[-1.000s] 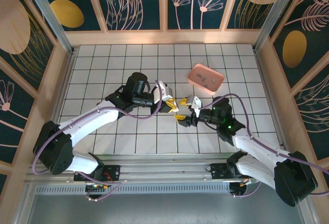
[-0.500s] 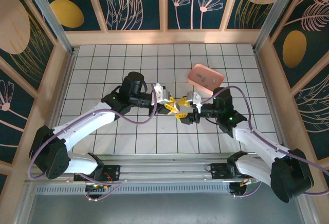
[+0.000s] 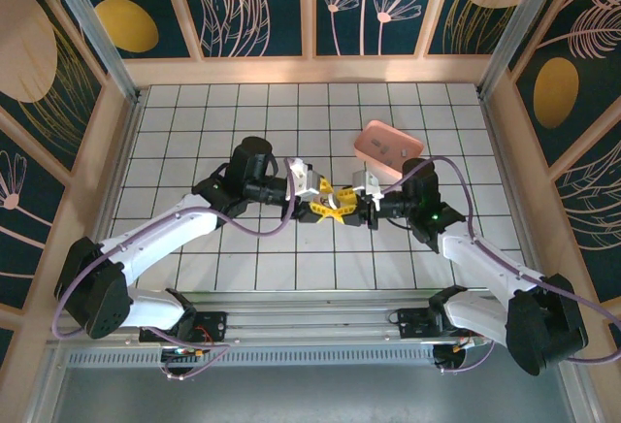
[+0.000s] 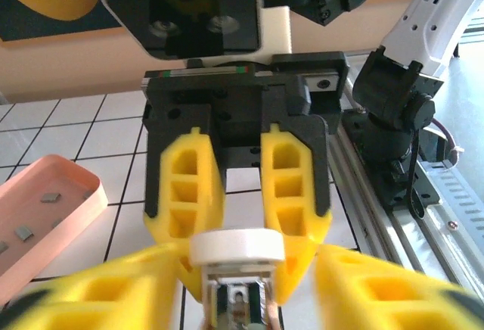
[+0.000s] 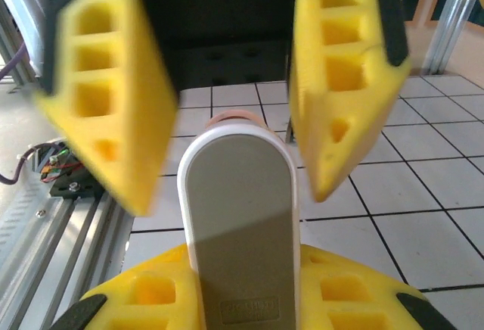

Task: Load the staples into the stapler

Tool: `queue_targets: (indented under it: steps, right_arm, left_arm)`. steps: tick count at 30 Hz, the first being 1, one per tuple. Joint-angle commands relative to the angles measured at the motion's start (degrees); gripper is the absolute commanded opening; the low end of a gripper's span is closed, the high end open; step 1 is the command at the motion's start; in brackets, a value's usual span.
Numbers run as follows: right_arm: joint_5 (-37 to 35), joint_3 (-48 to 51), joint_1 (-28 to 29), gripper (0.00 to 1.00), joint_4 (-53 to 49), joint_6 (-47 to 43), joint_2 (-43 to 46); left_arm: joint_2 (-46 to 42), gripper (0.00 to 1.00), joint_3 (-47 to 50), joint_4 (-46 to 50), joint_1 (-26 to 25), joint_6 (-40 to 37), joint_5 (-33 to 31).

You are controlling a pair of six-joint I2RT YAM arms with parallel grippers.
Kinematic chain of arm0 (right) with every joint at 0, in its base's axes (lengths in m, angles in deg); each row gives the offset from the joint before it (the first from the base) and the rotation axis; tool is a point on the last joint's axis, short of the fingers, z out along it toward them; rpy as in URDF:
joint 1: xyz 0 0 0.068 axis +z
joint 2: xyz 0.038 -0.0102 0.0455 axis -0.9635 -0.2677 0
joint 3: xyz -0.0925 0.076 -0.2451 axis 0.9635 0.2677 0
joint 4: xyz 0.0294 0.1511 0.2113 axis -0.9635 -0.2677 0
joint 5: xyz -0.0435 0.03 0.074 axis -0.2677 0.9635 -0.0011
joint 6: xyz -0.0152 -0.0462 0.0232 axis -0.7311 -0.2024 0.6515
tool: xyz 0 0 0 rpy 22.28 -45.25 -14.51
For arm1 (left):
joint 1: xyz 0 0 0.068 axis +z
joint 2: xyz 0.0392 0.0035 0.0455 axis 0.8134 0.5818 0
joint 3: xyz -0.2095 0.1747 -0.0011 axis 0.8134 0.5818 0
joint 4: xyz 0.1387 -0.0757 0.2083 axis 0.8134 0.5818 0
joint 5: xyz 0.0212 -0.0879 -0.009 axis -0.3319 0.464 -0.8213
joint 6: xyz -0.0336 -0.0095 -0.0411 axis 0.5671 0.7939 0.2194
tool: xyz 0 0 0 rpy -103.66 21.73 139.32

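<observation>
The stapler (image 5: 238,216), a whitish oblong body with a grey face, is held off the tiled floor with my right gripper (image 5: 242,296) shut on it. In the left wrist view its white end (image 4: 236,248) faces the camera, and the grey metal rail (image 4: 238,300) shows below. My left gripper (image 4: 249,303) is open, its yellow fingers (image 5: 348,80) straddling that end with gaps on both sides. From above, the left gripper (image 3: 328,200) and the right gripper (image 3: 353,208) meet at mid-table. Small grey staples (image 4: 51,197) lie in the pink tray.
The pink tray (image 3: 411,142) sits just behind and right of the grippers, its wall (image 4: 79,207) close on the left in the left wrist view. An aluminium rail (image 3: 310,318) runs along the near edge. Wooden walls enclose the tiled floor.
Both grippers have closed in on each other. The right one shut on the stapler, and the left one's open fingers now reach around its end.
</observation>
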Motion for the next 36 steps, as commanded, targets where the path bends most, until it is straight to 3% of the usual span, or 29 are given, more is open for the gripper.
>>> queue_targets:
  steps: [1, 6, 15, 18, 23, 29, 31, 33, 36]
  right_arm:
    - [2.5, 0.6, -1.5, 0.11, 1.3, -0.8, 0.9]
    - [2.9, 1.2, -1.9, 0.1, 2.1, -1.3, 0.9]
    - [2.7, 1.5, -2.0, 0.11, 4.1, -0.9, 1.0]
    - [2.7, 1.6, -2.1, 0.1, 4.0, -0.9, 1.1]
    - [2.6, 1.6, -2.2, 0.1, 4.0, -1.0, 1.1]
    - [2.4, 1.7, -2.2, 0.11, 3.8, -0.9, 1.6]
    - [0.7, 2.0, -2.3, 0.23, 4.4, 1.3, 2.0]
    - [-2.4, 3.5, -2.4, 0.48, 7.6, 8.1, 2.9]
    - [-7.7, 6.9, -2.3, 0.59, 14.9, 23.1, 4.3]
  left_arm:
    - [-2.6, 0.62, 2.9, -3.8, 0.2, -0.8, 0.0]
    - [-3.6, 0.6, 4.0, -2.0, 0.2, -3.2, -2.8]
    - [-1.0, 0.46, 3.0, -2.6, 0.2, -3.0, -0.6]
    - [-1.1, 0.37, 3.1, -2.6, 0.1, -3.5, -0.3]
    - [-0.7, 0.35, 2.6, -1.6, 0.1, -3.7, 0.5]
    - [0.0, 0.16, 1.2, 0.4, 0.2, -4.5, 0.7]
    - [0.0, 0.09, 0.5, 2.0, 0.1, -5.0, -1.3]
    - [-0.3, 0.07, 0.3, 3.8, 0.2, -5.2, -6.5]
    - [-1.1, 0.04, 1.0, 6.9, 0.2, -7.3, -15.4]
